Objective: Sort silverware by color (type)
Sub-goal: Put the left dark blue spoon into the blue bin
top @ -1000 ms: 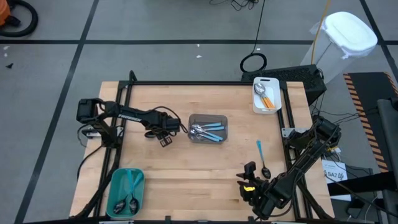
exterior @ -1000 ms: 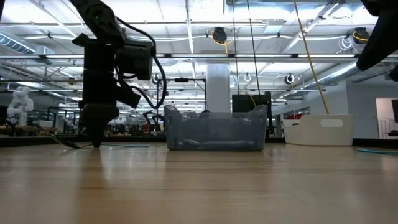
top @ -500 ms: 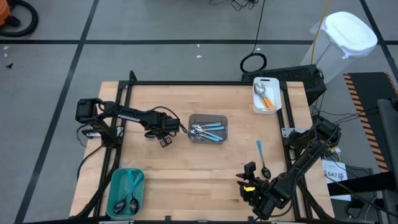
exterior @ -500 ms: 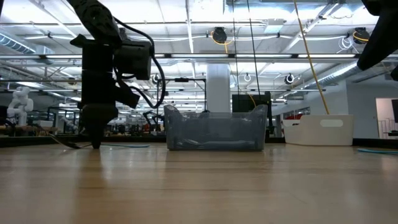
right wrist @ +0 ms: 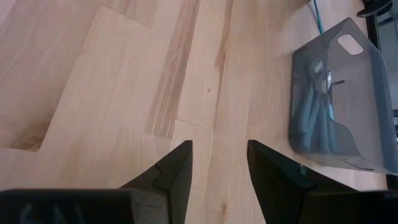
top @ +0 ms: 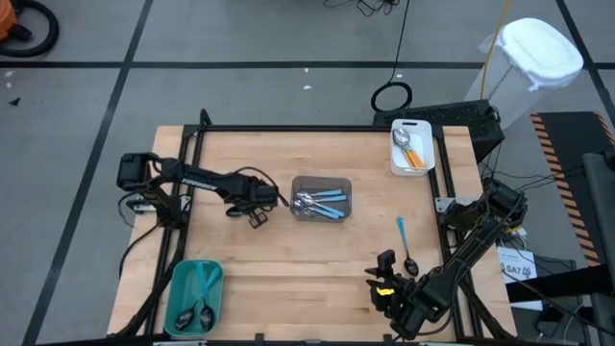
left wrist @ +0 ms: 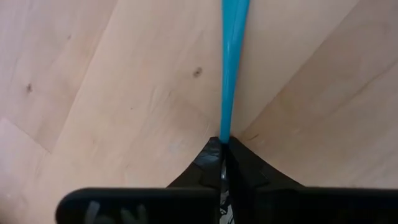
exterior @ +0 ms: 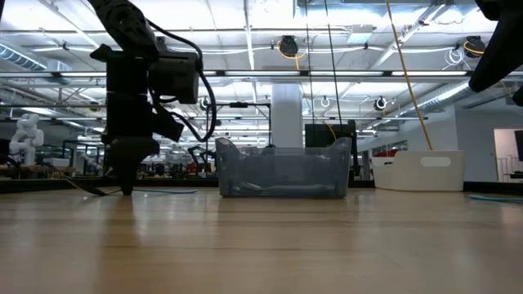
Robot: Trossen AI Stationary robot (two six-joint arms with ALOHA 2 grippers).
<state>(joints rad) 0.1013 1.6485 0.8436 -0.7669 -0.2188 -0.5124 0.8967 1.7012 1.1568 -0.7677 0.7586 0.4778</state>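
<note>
left gripper: centre-left of the high view, just left of the grey bin; jaws pinched fully together on the thin handle of a light-blue spoon, which lies on the bench.
right gripper: lower right of the high view, low over the bench near its front edge; jaws stand part open with nothing between them.
silverware: several blue-handled, silver-bowled spoons lie in the grey bin at centre; orange-handled ones in the white tray at upper right; dark-bowled ones in the teal tray at lower left; one stray blue-handled spoon with a dark bowl lies loose on the bench just above the right gripper.
step in hand: by my reading, the left arm has just taken hold of one spoon and is about to carry it off.
next move: likely a lift clear of the bench, then a carry to the matching tray; its bowl is dark, so likely the teal tray.
left wrist view only: shows the blue handle clamped where the jaws meet; the high view hides it under the arm.
low view only: shows the left gripper's tip down at the bench surface, left of the grey bin.
right wrist view only: shows bare wood between the open jaws, and the grey bin farther off.
</note>
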